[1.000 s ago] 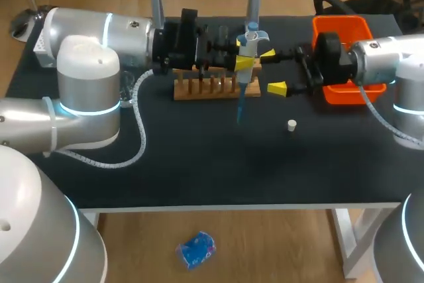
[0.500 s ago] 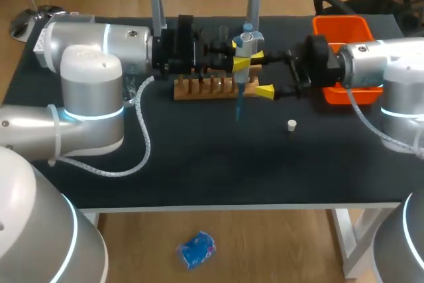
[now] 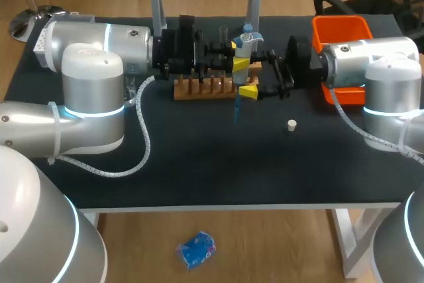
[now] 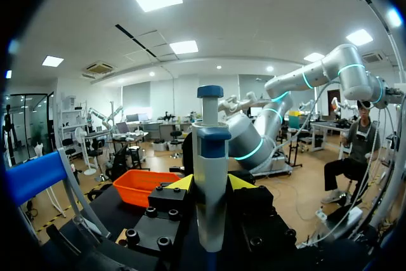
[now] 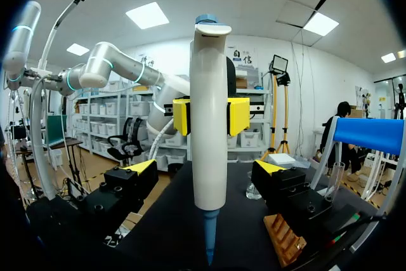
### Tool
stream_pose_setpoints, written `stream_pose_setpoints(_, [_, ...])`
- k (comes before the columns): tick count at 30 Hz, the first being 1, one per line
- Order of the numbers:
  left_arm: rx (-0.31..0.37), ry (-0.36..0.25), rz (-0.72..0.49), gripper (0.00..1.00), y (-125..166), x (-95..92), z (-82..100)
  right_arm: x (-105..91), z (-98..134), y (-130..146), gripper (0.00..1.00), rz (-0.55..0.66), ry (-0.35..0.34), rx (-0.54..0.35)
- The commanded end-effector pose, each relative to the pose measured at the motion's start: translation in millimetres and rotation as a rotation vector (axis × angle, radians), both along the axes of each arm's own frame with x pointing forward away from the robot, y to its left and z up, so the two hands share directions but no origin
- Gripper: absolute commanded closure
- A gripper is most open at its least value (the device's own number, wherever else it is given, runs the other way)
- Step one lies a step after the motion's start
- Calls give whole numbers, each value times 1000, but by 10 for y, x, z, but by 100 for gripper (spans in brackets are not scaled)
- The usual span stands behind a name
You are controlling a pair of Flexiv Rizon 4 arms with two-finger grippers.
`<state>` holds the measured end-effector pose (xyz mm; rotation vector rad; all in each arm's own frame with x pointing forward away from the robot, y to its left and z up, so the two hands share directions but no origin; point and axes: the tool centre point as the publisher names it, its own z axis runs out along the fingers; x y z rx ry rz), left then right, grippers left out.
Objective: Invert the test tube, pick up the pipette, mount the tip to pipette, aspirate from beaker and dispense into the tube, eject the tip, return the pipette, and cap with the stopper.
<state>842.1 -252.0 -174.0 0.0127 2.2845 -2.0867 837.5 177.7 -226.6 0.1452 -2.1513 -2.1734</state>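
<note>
left tool clamped on pipette, right tool wide open around it

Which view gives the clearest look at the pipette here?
The right wrist view: the whole pipette with its blue tip, the left gripper shut on it. Left wrist view shows only its upper part; head view shows it small, from above.

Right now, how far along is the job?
The pipette is picked up, shut in the left gripper, with the blue tip mounted. The right gripper stands open either side of it. The stopper lies on the table, so capping, ejecting and returning remain.
</note>
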Motion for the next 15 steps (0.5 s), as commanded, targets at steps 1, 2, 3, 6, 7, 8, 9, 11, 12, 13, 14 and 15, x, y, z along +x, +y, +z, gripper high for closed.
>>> stream_pose_setpoints(1, [-7, -4, 8, 100, -28, -10, -21, 9, -26, 50, 0, -4, -2, 15])
stream_pose_setpoints(2, [-8, -4, 9, 100, -31, -12, -26, 13, -21, 53, 0, -4, -1, 17])
stream_pose_setpoints(3, [-9, -3, 9, 100, -35, -14, -32, 17, -15, 56, 0, -5, -2, 19])
stream_pose_setpoints(6, [-9, -2, 10, 100, -43, -21, -54, 23, 0, 62, 8, -7, -2, 21])
stream_pose_setpoints(7, [-9, -2, 10, 100, -44, -22, -61, 22, 2, 63, 15, -7, -3, 22])
stream_pose_setpoints(8, [-10, -1, 10, 100, -44, -22, -67, 22, 2, 64, 23, -7, -3, 22])
stream_pose_setpoints(9, [-9, -1, 11, 100, -45, -23, -72, 22, 3, 64, 36, -7, -3, 22])
stream_pose_setpoints(11, [-8, 0, 12, 100, -47, -26, -82, 21, 3, 64, 52, -8, -1, 21])
stream_pose_setpoints(12, [-7, 1, 12, 100, -47, -27, -87, 20, 3, 64, 53, -9, 1, 19])
stream_pose_setpoints(13, [-7, 1, 13, 100, -47, -29, -89, 20, -1, 60, 52, -10, 2, 18])
stream_pose_setpoints(14, [-7, 1, 13, 100, -47, -30, -92, 19, -4, 57, 53, -12, 3, 17])
stream_pose_setpoints(15, [-6, 2, 14, 100, -45, -31, -97, 19, -6, 55, 53, -12, 4, 16])
